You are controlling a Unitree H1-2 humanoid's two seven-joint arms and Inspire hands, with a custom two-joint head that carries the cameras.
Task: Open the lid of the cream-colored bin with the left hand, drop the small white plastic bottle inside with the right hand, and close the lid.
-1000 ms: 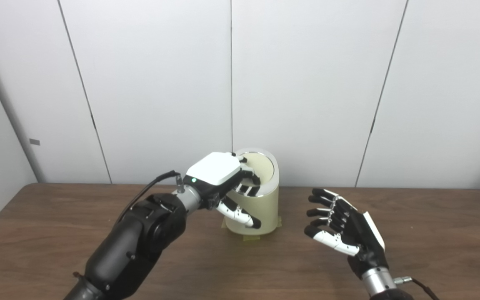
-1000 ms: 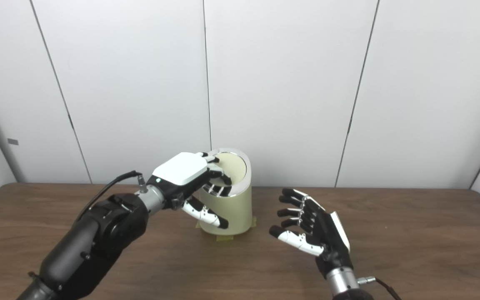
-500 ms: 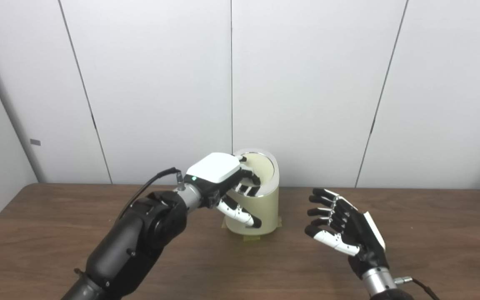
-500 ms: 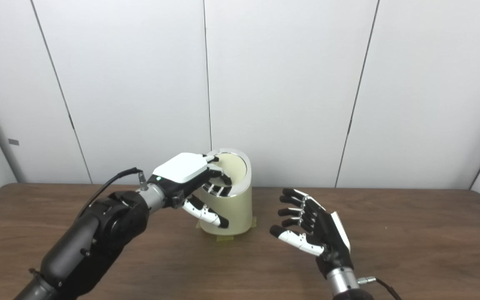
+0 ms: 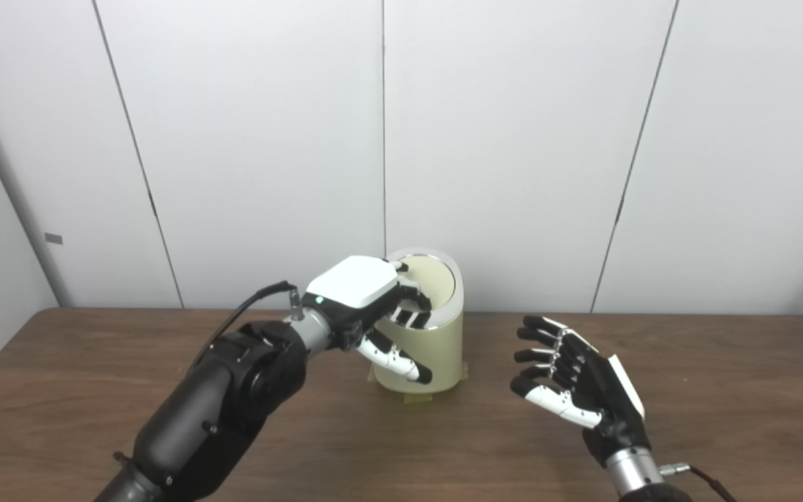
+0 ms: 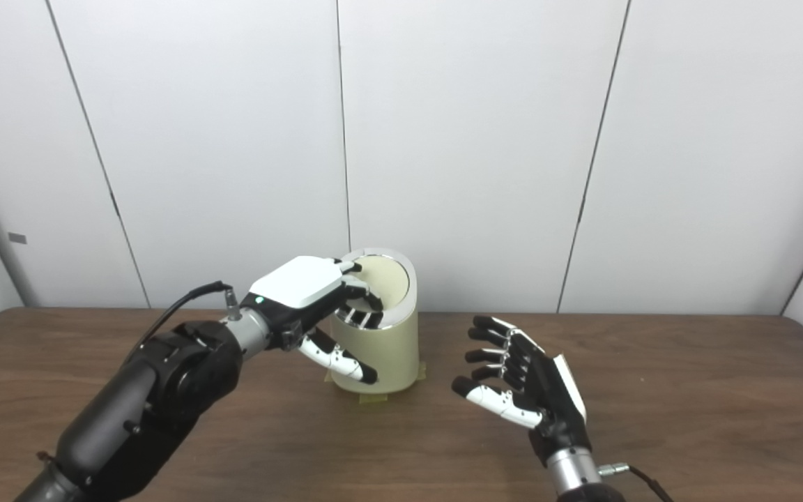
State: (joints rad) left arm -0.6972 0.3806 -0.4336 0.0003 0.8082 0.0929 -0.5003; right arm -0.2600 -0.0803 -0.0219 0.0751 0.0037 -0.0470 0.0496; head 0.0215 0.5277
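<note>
The cream-colored bin (image 5: 440, 348) with a chrome top rim stands at the back middle of the table. My left hand (image 5: 363, 289) lies over its near left rim. The fingers curl down onto the cream lid (image 5: 438, 280), and the thumb stretches across the bin's front wall. My right hand (image 5: 576, 383) hovers to the right of the bin, apart from it, palm turned toward the bin, fingers spread and empty. No small white bottle shows in either view.
The bin stands on strips of yellowish tape (image 5: 415, 399) on the brown wooden table (image 5: 401, 453). White wall panels (image 5: 513, 139) rise close behind the bin. A black cable (image 5: 241, 314) runs from my left wrist.
The whole picture has shifted slightly, so the camera moved. Both hands and the bin stay as they were.
</note>
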